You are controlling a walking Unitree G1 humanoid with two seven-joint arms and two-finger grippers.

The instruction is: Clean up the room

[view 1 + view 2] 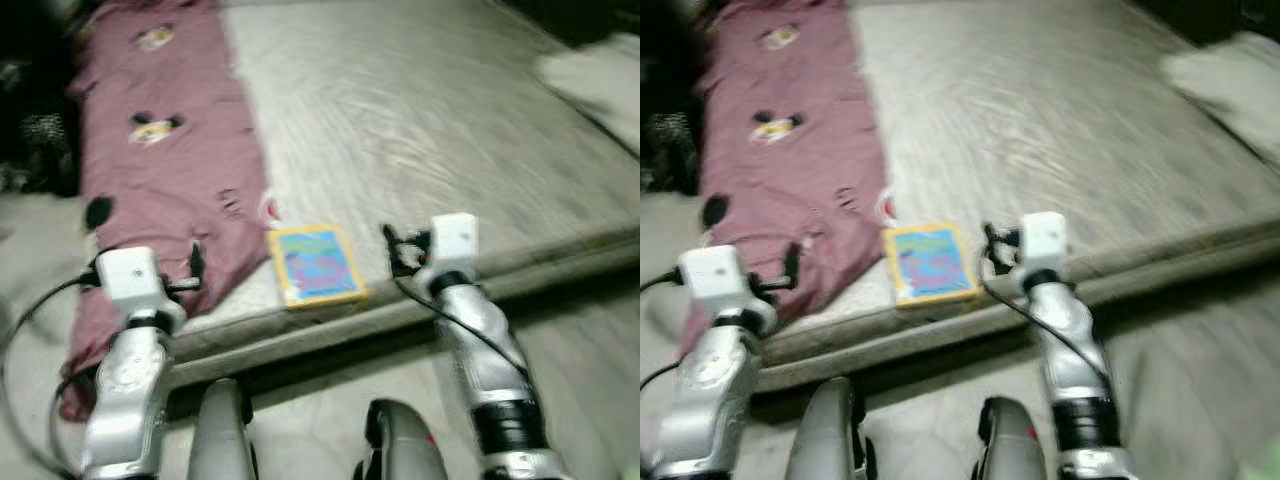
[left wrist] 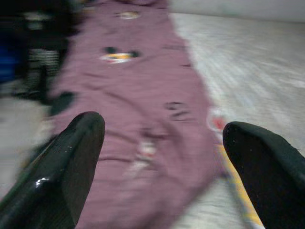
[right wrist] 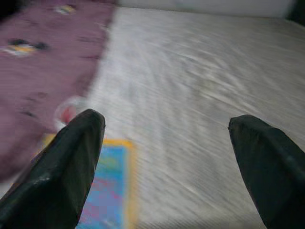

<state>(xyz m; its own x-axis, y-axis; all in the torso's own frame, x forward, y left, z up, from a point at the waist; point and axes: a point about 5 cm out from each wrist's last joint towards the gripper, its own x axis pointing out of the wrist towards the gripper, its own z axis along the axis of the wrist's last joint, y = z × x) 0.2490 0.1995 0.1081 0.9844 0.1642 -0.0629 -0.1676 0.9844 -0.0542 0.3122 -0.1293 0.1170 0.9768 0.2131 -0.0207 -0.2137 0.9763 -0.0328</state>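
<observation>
A yellow-edged book (image 1: 315, 265) with a blue cover lies flat near the front edge of a grey mattress (image 1: 430, 110). A mauve cartoon-print blanket (image 1: 170, 140) runs along the mattress's left side and hangs over the front edge. My left gripper (image 2: 162, 167) is open above the blanket's near end, left of the book. My right gripper (image 3: 167, 167) is open over the mattress just right of the book (image 3: 107, 191). Neither holds anything. All views are blurred.
A pale pillow (image 1: 600, 75) lies at the mattress's far right. Dark clutter (image 1: 35, 130) sits on the floor left of the blanket. The mattress's front edge (image 1: 400, 320) runs across just ahead of my arms, with pale floor (image 1: 590, 350) below it.
</observation>
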